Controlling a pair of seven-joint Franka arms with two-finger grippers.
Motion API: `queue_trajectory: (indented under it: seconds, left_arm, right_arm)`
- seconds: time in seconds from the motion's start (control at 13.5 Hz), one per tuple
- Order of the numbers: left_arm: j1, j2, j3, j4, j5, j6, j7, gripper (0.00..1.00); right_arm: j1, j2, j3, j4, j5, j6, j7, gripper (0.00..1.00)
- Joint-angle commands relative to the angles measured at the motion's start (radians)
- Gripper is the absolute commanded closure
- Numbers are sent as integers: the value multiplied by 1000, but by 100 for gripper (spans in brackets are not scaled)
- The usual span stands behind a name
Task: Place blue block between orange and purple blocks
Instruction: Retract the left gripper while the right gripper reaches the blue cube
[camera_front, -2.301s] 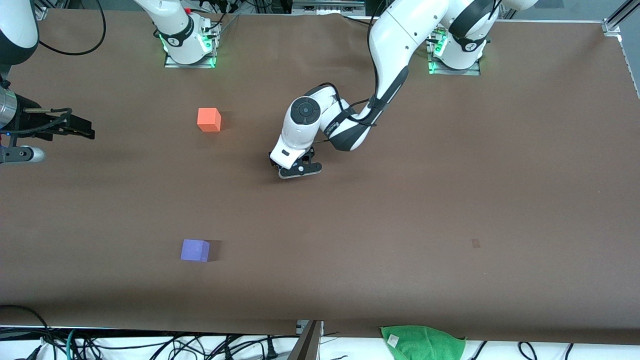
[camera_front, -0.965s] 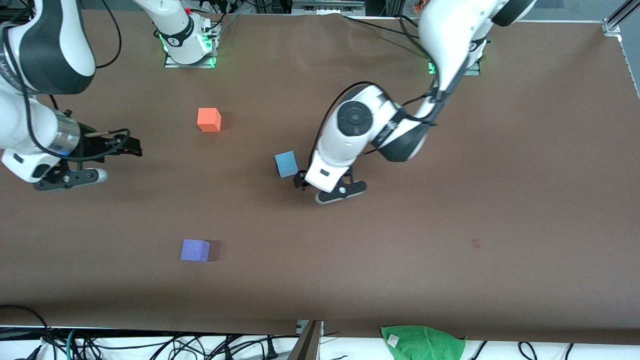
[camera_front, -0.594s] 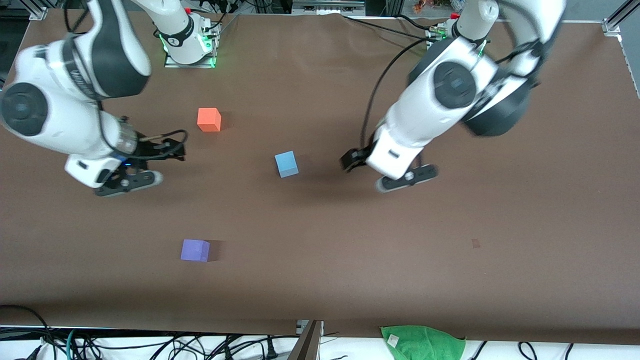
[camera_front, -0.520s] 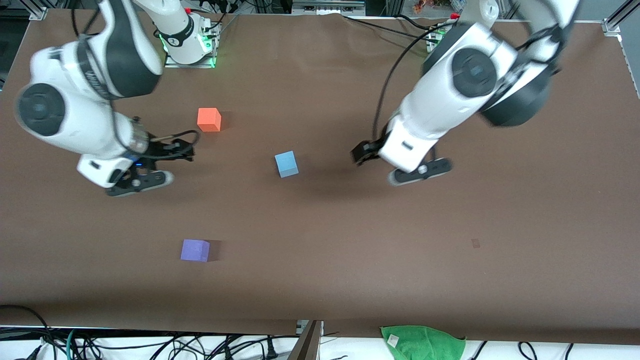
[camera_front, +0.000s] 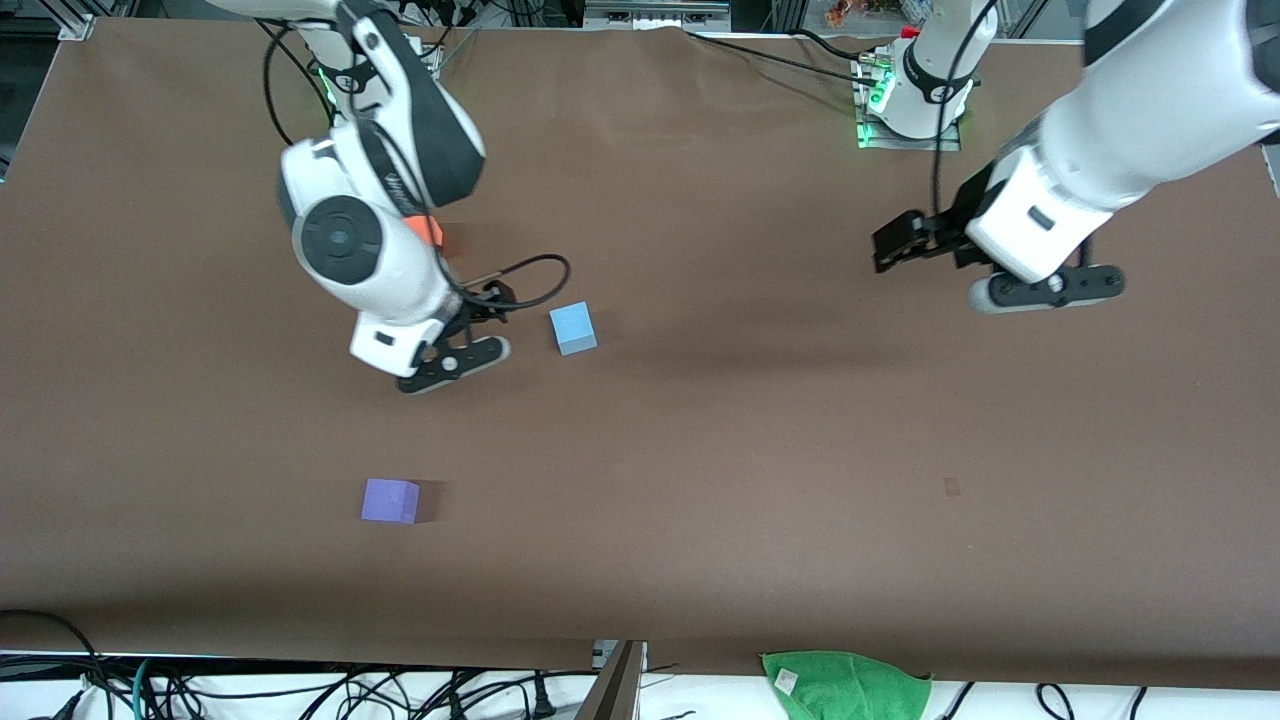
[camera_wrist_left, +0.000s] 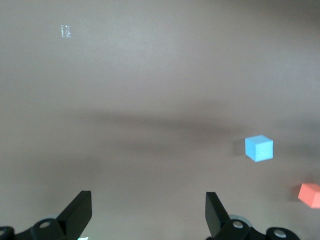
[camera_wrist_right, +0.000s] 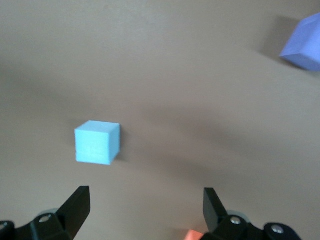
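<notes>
The blue block (camera_front: 573, 328) sits alone on the brown table, touching nothing. My right gripper (camera_front: 493, 300) hangs open and empty just beside it, toward the right arm's end. The right wrist view shows the blue block (camera_wrist_right: 97, 142) ahead of my open right gripper (camera_wrist_right: 145, 210). The orange block (camera_front: 430, 230) is mostly hidden under the right arm. The purple block (camera_front: 390, 500) lies nearer the front camera than both. My left gripper (camera_front: 897, 241) is open and empty over the left arm's end. In the left wrist view the blue block (camera_wrist_left: 259, 148) and orange block (camera_wrist_left: 310, 194) lie far from that gripper (camera_wrist_left: 147, 215).
A green cloth (camera_front: 846, 684) lies at the table's front edge, with cables (camera_front: 300, 690) along that edge. A small mark (camera_front: 951, 487) shows on the brown table (camera_front: 700, 480). The two arm bases (camera_front: 905, 100) stand along the table's farthest edge.
The left arm let go of the blue block and drew back toward its own end. The right arm swung in beside the blue block, covering the orange block. No block moved.
</notes>
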Motion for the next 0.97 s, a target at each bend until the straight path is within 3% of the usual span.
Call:
queue_trajectory:
  seconds: [0.0, 0.07, 0.3, 0.37, 0.67, 0.89]
  left_arm:
    - [9, -110, 66, -47, -30, -72, 76, 0]
    - [-37, -148, 139, -61, -29, -103, 79, 0]
    - [-253, -245, 455, -141, -20, -142, 159, 0]
    - [-266, -252, 503, -164, -15, -136, 209, 0]
    - [-266, -263, 564, -329, 8, 59, 331, 0]
    - [-263, -256, 568, -337, 8, 108, 332, 0]
  right_arm:
    - [82, -6, -9, -69, -11, 102, 158, 0]
    - [99, -6, -9, -94, -11, 136, 172, 0]
    - [134, -18, -9, -239, -13, 321, 239, 0]
    - [151, -18, -9, -286, -13, 390, 261, 0]
    - [189, -16, -9, -431, -13, 623, 272, 0]
    - [194, -10, -10, -472, -13, 687, 270, 0]
